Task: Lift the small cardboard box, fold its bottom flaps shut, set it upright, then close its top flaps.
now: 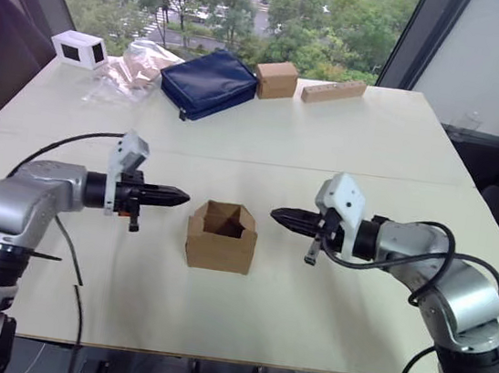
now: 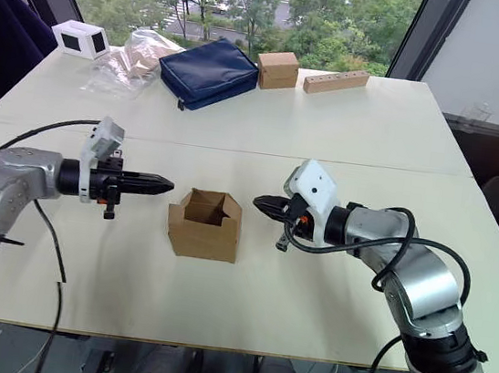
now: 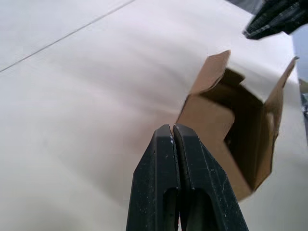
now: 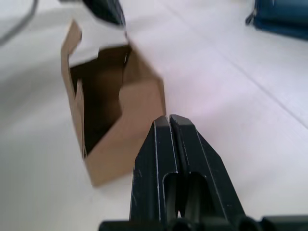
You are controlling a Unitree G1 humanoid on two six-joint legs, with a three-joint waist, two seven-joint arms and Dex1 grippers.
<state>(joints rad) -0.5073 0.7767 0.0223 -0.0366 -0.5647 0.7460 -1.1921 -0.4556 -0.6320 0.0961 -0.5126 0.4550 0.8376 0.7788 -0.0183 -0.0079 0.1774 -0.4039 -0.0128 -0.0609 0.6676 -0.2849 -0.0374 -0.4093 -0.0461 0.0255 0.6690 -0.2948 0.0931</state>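
The small cardboard box (image 1: 222, 236) stands upright on the table's near half, plain brown, its top flaps (image 1: 225, 216) standing open so the hollow inside shows. Its bottom flaps are hidden underneath. My left gripper (image 1: 183, 198) is shut and empty, pointing at the box from its left, a short gap away. On the other side my right gripper (image 1: 275, 214) is also shut and empty, pointing at the box with a similar gap. The box (image 3: 230, 126) sits just beyond the shut fingertips (image 3: 172, 130) in the left wrist view, and likewise in the right wrist view (image 4: 113, 113).
Along the far edge lie a navy pouch (image 1: 208, 82), a taped brown cube box (image 1: 276, 79), a long cardboard bar (image 1: 334, 91), a clear plastic bag (image 1: 135, 66) and a small white box (image 1: 79, 48). Cables trail from both arms over the cream table (image 1: 347, 144).
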